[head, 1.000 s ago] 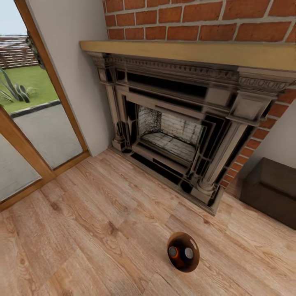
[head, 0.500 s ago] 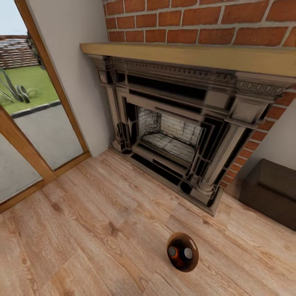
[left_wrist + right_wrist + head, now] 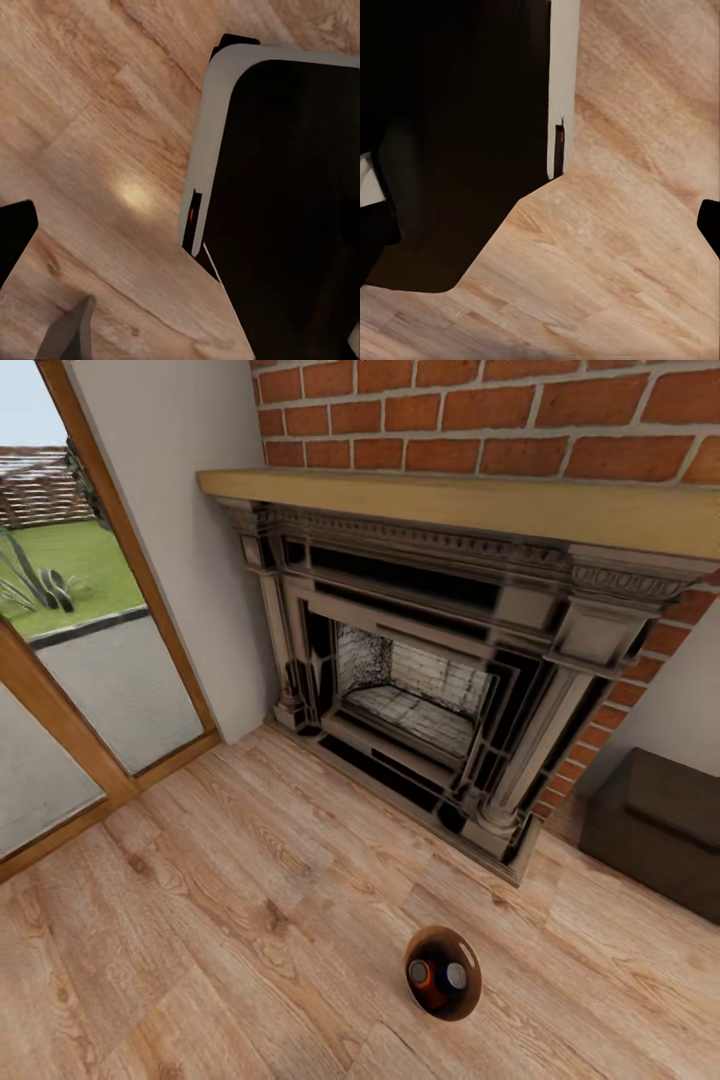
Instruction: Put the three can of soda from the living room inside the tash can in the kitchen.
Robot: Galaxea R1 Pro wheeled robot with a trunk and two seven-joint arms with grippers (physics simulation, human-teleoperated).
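Soda cans (image 3: 438, 974), two of them with silver tops, sit upright side by side inside a small round brown bin (image 3: 443, 943) that stands on the light wood plank floor (image 3: 230, 920), in front of my head camera and low in its field; at least one can shows orange, and I cannot tell the colour of the other. Reading from left to right across the head view: wood-framed glass doors (image 3: 70, 740) open onto a paved strip and a lawn; a pale wall section (image 3: 185, 510) follows; then the ornate dark fireplace (image 3: 440, 690) with its grey brick firebox, topped by a light wooden mantel (image 3: 470, 500) and red brick chimney (image 3: 480, 410); at the far right a dark brown box-like piece of furniture (image 3: 660, 825) stands on the floor against the wall. The bin lies well apart from the fireplace hearth, nearer to me. My left wrist view looks down at plank floor and the pale-edged black body of my own base (image 3: 285, 195). My right wrist view shows the same base (image 3: 457, 135) above the floor. Whether either hand is wide or narrow I cannot tell from these views
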